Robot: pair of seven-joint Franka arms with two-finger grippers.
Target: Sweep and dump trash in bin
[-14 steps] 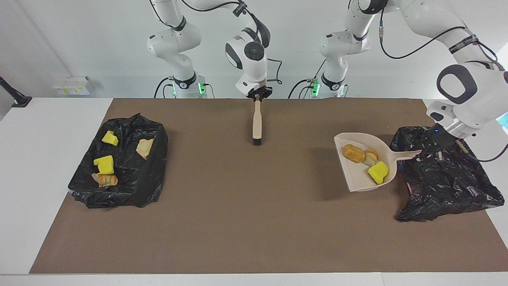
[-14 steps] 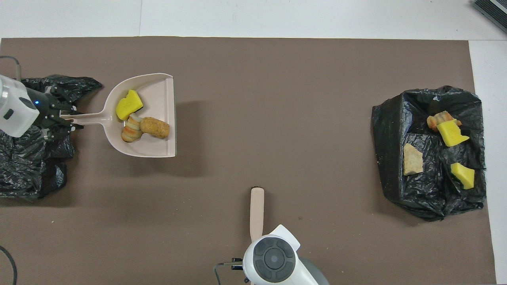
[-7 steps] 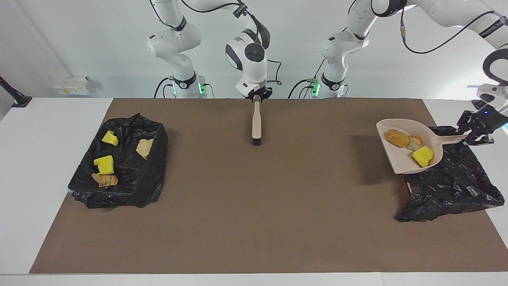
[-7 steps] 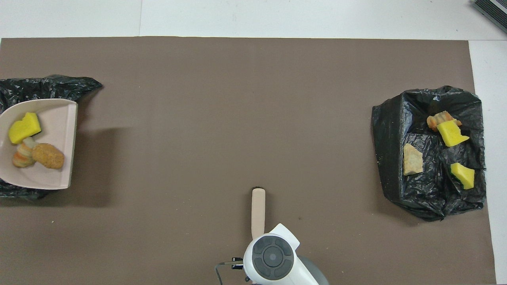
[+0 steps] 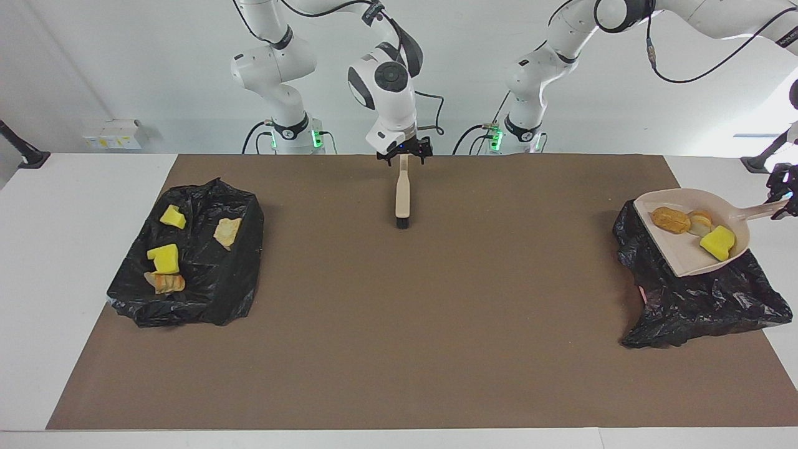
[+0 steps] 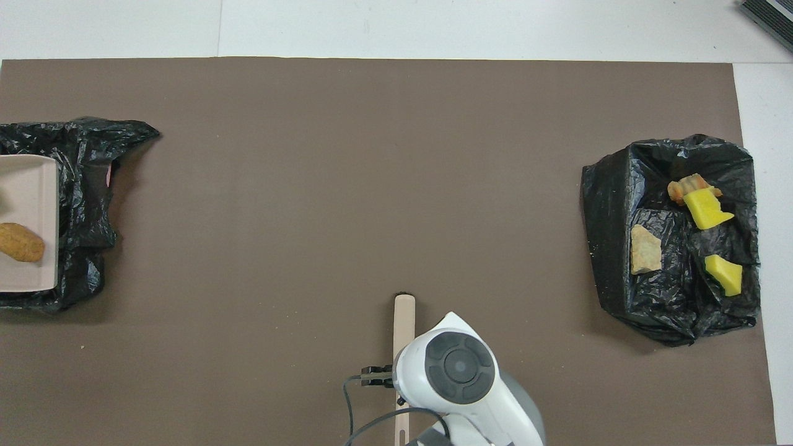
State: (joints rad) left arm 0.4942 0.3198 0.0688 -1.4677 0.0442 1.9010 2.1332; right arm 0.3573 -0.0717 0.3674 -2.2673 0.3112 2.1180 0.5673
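Since a second ago my left tool (image 5: 782, 198) has carried the dustpan (image 5: 686, 252) from over the table to above the black bag (image 5: 698, 299) at my left arm's end, clamped on its handle; the trash (image 5: 671, 220) lies in the pan, so tipping should dump it. My right tool (image 5: 404, 154) has opened around the brush lying on the table.

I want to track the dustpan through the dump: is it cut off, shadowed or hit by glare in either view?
Facing view: the dustpan shows whole and evenly lit over the black bag, but the left gripper on its handle sits at the frame's edge. Overhead view: the frame's edge crops the dustpan, leaving only its front and one brown lump. No glare on it in either view.
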